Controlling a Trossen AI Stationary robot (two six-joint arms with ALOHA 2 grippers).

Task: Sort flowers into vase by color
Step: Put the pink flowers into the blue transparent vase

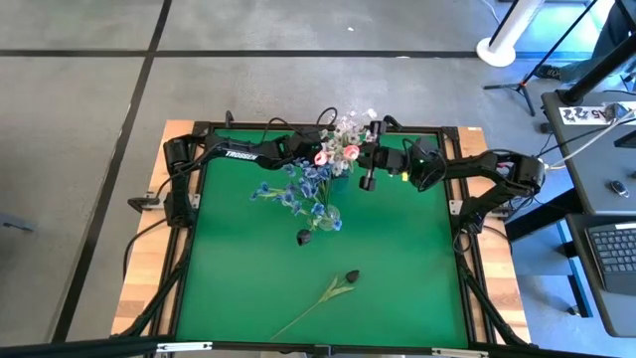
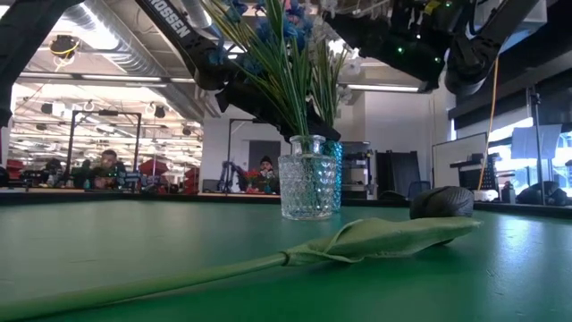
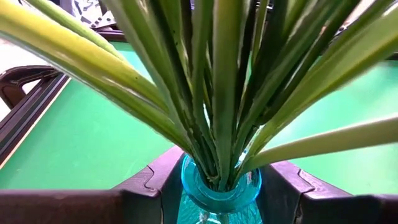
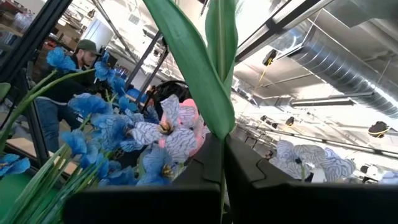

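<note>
With the left gripper [image 1: 316, 159] fingers straddling the blue vase [image 3: 219, 190] near the desk's far edge, the right gripper [image 1: 366, 169] clenched on a green stalk [image 4: 222, 81] (pink bloom, seemingly) could tip it by snagging crowded stems.

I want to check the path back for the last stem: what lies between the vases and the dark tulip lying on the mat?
High view: between the vases and the dark tulip lies only bare green mat.
</note>
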